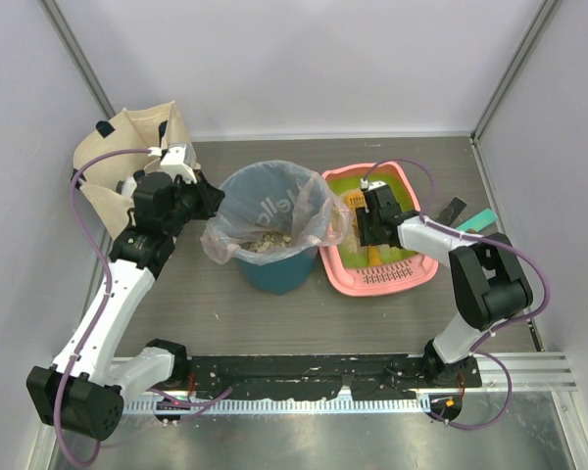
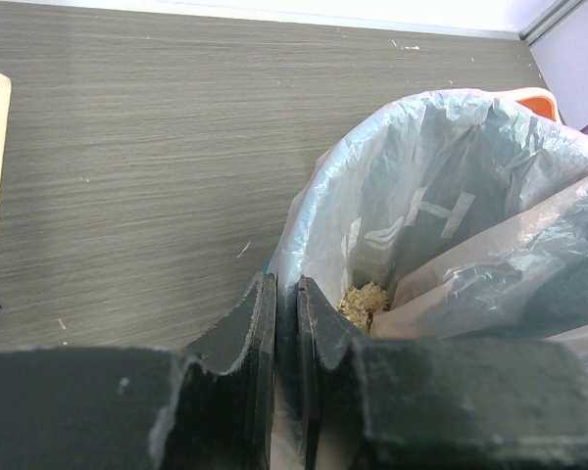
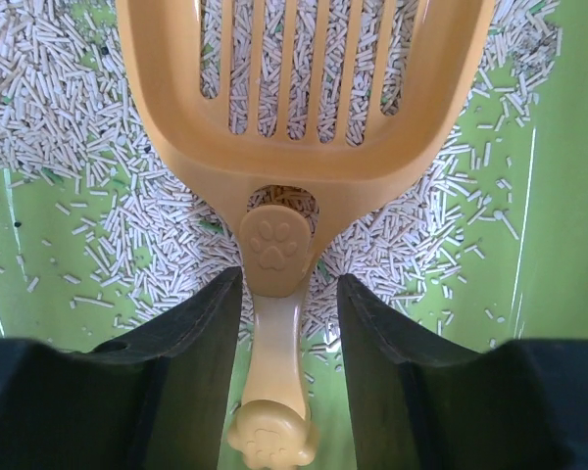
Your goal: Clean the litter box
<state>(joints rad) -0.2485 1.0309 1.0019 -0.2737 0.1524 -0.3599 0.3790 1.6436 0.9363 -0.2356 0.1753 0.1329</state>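
Observation:
The pink litter box (image 1: 335, 276) sits right of the teal bin (image 1: 274, 274), which is lined with a clear bag (image 1: 265, 201). In the right wrist view its green floor (image 3: 559, 245) carries scattered pale litter (image 3: 69, 88). The orange slotted scoop (image 3: 304, 171) lies flat on the litter. My right gripper (image 3: 289, 294) is open, with the scoop's handle (image 3: 274, 362) between its fingers and gaps on both sides; in the top view it (image 1: 370, 230) hangs over the box. My left gripper (image 2: 286, 294) is shut on the bag's rim (image 2: 318, 211) at the bin's left side (image 1: 211, 201).
A clump of litter (image 2: 365, 299) lies in the bin's bottom. A beige cloth bag (image 1: 127, 162) stands at the back left. Black and teal items (image 1: 475, 220) lie right of the litter box. Walls close in the back and both sides.

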